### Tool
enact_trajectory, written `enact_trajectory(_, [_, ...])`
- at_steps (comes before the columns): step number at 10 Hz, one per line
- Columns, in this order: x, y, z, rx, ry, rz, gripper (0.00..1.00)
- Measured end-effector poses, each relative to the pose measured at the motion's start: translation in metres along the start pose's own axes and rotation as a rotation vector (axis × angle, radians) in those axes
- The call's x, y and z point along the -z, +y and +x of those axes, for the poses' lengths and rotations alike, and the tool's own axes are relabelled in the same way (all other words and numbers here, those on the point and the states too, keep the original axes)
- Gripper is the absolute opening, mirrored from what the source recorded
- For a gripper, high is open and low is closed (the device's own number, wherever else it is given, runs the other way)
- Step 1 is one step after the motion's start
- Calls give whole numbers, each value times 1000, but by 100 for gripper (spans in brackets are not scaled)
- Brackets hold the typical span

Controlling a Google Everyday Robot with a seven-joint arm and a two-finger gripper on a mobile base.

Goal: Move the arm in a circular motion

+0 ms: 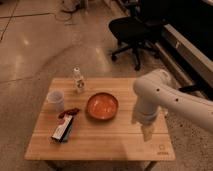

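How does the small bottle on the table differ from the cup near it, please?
The bottle is slim and clear with a cap on top; the cup is wider, pale and open at the top. The bottle stands at the table's far edge; the cup sits nearer the left edge. Both are upright and untouched: the arm and its tool hang over the table's right side.
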Motion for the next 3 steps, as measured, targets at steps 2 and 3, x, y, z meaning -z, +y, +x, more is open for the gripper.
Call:
enact_trajectory(2, [0, -29, 49, -112, 40, 1, 65])
enact_trajectory(3, [1, -56, 69, -165, 66, 2, 65])
